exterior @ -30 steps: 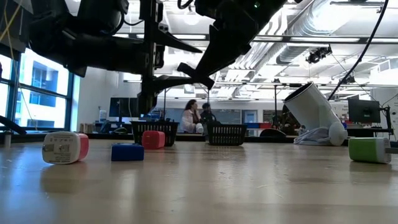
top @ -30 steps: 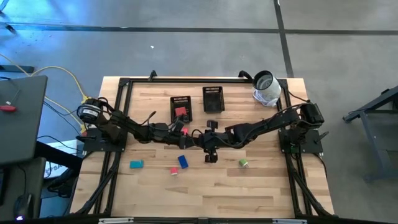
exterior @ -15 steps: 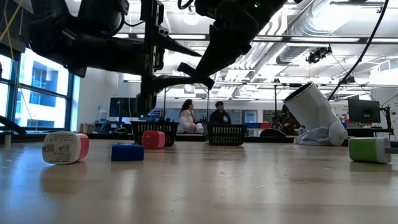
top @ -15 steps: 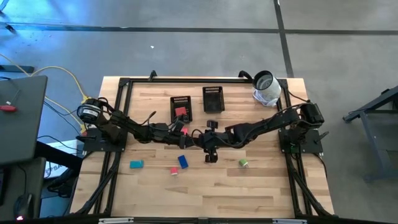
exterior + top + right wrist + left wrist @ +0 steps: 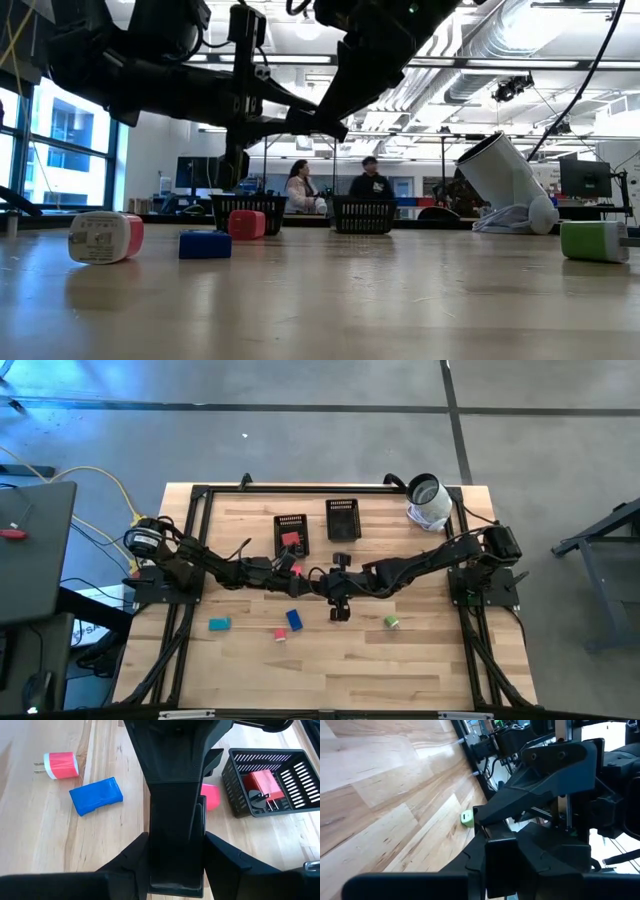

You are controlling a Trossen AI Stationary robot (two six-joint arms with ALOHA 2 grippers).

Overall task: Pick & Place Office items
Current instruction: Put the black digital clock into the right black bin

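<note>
Above the middle of the table my left gripper (image 5: 311, 580) and my right gripper (image 5: 327, 582) meet. Both are shut on one black oblong item (image 5: 175, 835), held in the air. On the boards lie a blue item (image 5: 294, 619), a red-and-white plug (image 5: 281, 634), a teal item (image 5: 219, 624), a green item (image 5: 391, 622) and a pink item (image 5: 211, 796). A red item (image 5: 290, 540) lies in the left mesh tray (image 5: 281, 525). My left gripper pinches the black item's end that faces the left arm (image 5: 175, 795), one finger (image 5: 175, 750) on its broad upper face; the other finger is hidden under it. The fingers come level from the table's left, along the item, which is clear of the table. My right gripper pinches the black item's two long narrow sides (image 5: 152, 855) between its fingers (image 5: 227, 862), at the end that faces the right arm. The fingers slant down from the table's right onto the item. It stays level, lifted clear of the boards.
A second black mesh tray (image 5: 342, 518) stands beside the first at the back. A white cylinder (image 5: 428, 500) lies tipped at the far right corner. The near half of the table holds only the scattered small items. People show in the room beyond.
My left gripper has shut: its two fingers, wide apart one second ago, have come together onto the black item that my right gripper holds. The item has stayed where it was.
</note>
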